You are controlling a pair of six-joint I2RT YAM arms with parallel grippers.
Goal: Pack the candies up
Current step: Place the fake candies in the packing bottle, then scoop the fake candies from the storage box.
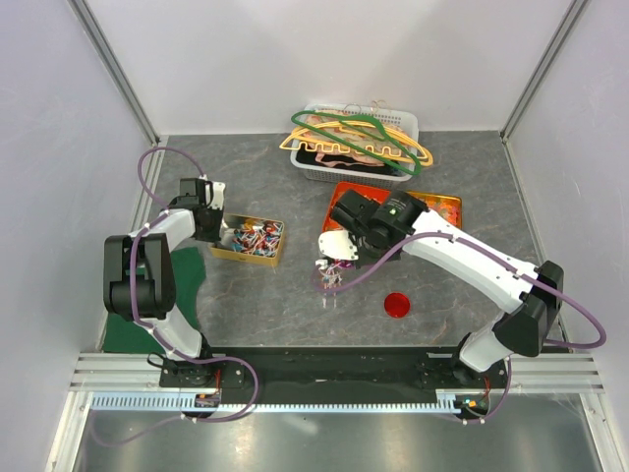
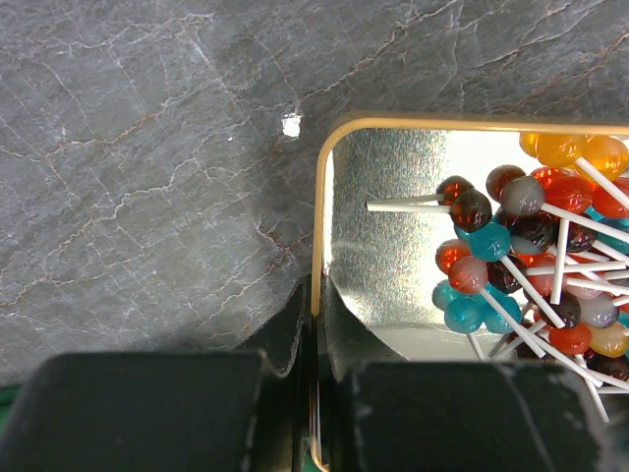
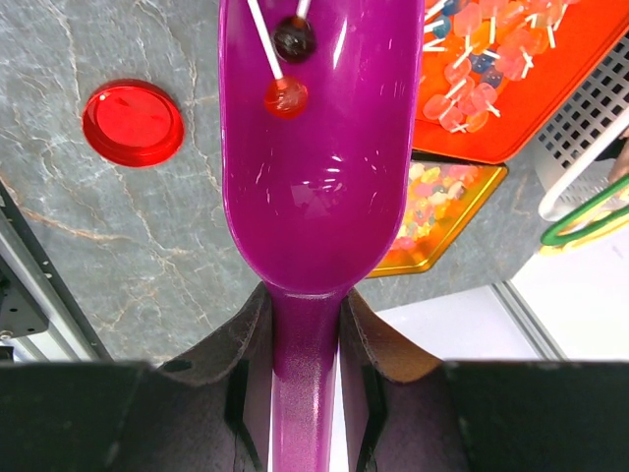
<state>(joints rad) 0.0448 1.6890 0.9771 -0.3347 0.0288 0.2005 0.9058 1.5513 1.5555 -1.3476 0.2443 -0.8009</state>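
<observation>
Nearest, the right end effector point(image 3: 305, 329) is clamping the handle of a glossy purple plastic scoop point(image 3: 319, 187). Ahead, two light, roll-prone ball-on-stick candies point(image 3: 286, 96) are lying inside, best scooped rather than pinched. The left end effector point(image 2: 314, 324) is pinching the wall of a yellow-rimmed metal tin point(image 2: 322, 216).

We can read no text, label, brand, number or sign anywhere: none on the tin point(image 2: 319, 246), scoop point(image 3: 319, 177), red lid point(image 3: 133, 123), orange tray point(image 3: 550, 98) or basket point(image 1: 405, 120).
</observation>
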